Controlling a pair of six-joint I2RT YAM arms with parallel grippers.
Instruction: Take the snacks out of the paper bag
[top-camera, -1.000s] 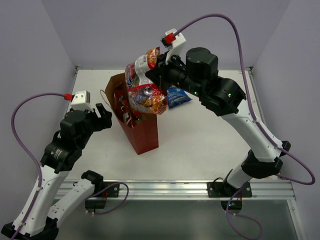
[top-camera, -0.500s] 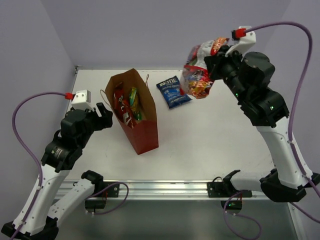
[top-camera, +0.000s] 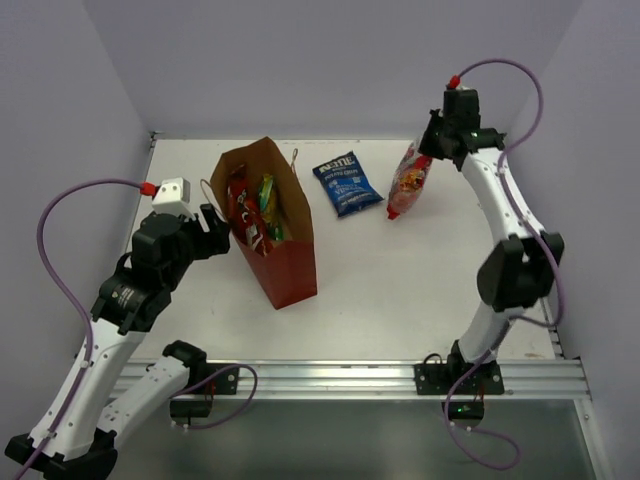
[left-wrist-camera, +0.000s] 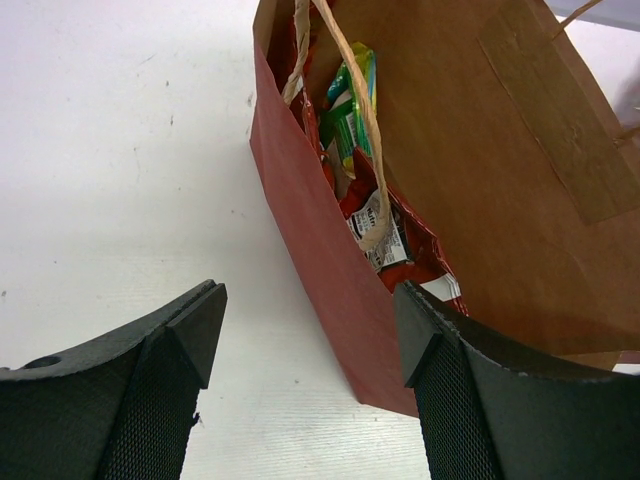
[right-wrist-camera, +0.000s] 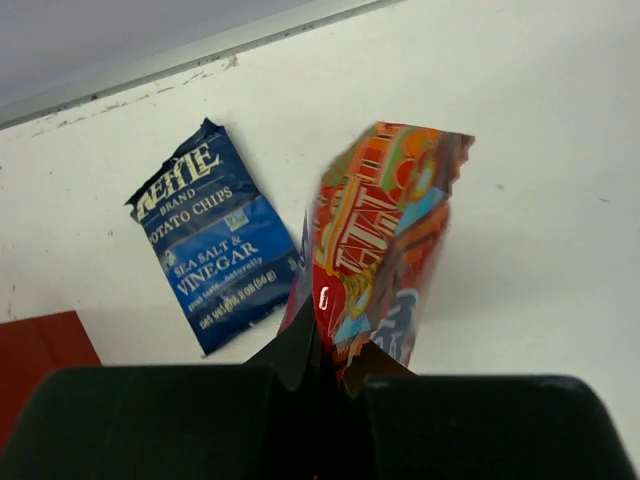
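Note:
The red paper bag (top-camera: 285, 265) stands open at the table's left middle, its brown inside showing (left-wrist-camera: 470, 150). Red-and-silver packets (top-camera: 242, 215) and a green-yellow packet (top-camera: 267, 192) sit inside it, also in the left wrist view (left-wrist-camera: 350, 100). A blue packet (top-camera: 347, 184) lies flat on the table right of the bag (right-wrist-camera: 210, 245). My right gripper (top-camera: 425, 150) is shut on the top of the larger red multicolour packet (top-camera: 409, 183), which hangs down above the table at the back right (right-wrist-camera: 385, 235). My left gripper (top-camera: 215, 230) is open and empty, just left of the bag.
The bag's cord handle (left-wrist-camera: 355, 110) droops across its opening. Purple walls close the table at the back and sides. A metal rail (top-camera: 330, 378) runs along the near edge.
My right arm swung right and lowered the red multicolour packet from above the bag to the back right of the table. The left gripper shifted slightly towards the bag.

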